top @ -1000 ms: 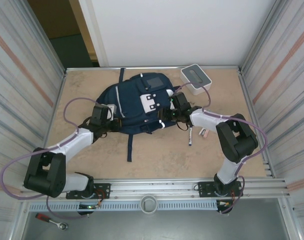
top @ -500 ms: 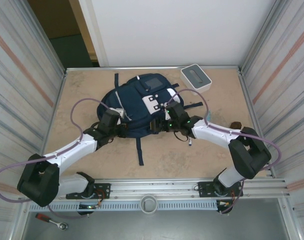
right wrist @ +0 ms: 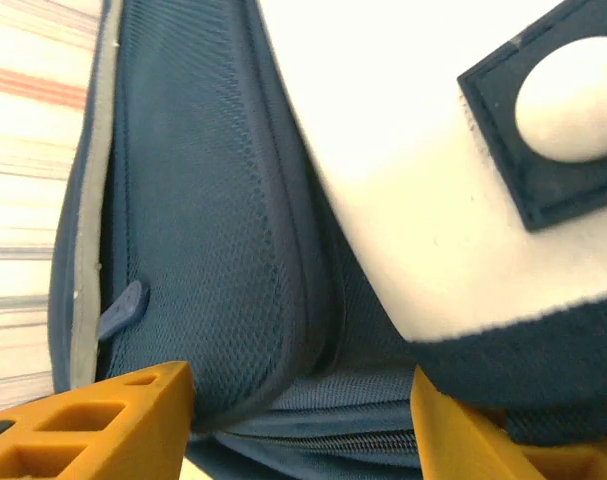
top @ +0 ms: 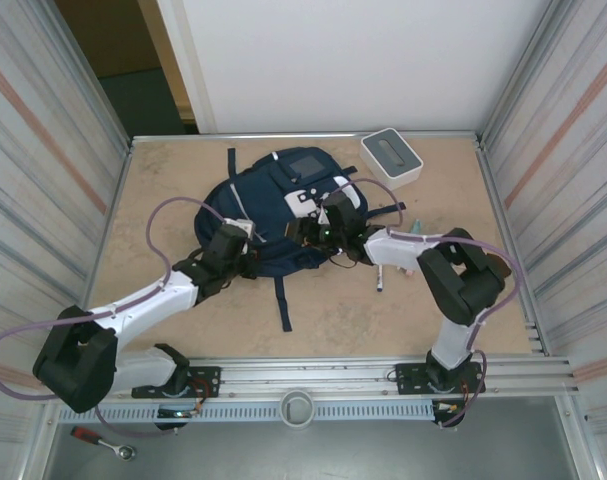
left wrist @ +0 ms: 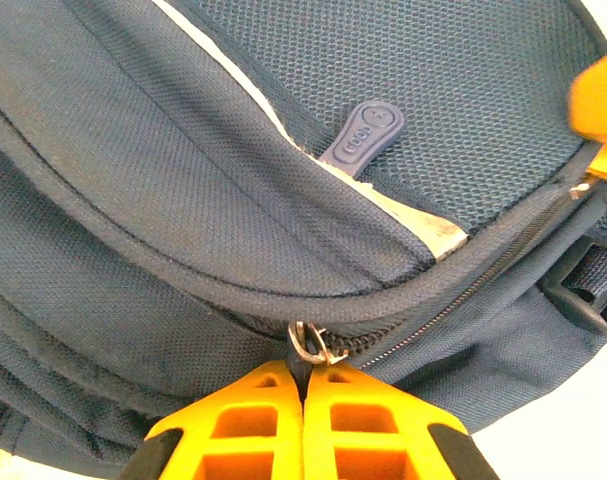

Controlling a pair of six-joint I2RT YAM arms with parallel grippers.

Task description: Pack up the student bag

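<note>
Bag position: the student bag [top: 273, 205] is laid flat on the table [top: 383, 320], towards the back, with a white box [top: 391, 156] beyond its right corner.
Left gripper: the left gripper [top: 249, 262] is set against the bag's near-left edge. Its fingers are pressed together [left wrist: 303, 372], with a metal zip ring [left wrist: 308, 343] right at the tips.
Right gripper: the right gripper [top: 311, 232] is placed on the bag's near-right side. Its jaws are held apart [right wrist: 298, 400], with navy fabric bulging between them.
Arm poses: both arms are stretched low over the table and angled inward.
Unclear: whether the ring is actually pinched cannot be told. Only the front parts of the right fingers are seen, the bag's white patch [right wrist: 413, 180] being overexposed.
</note>
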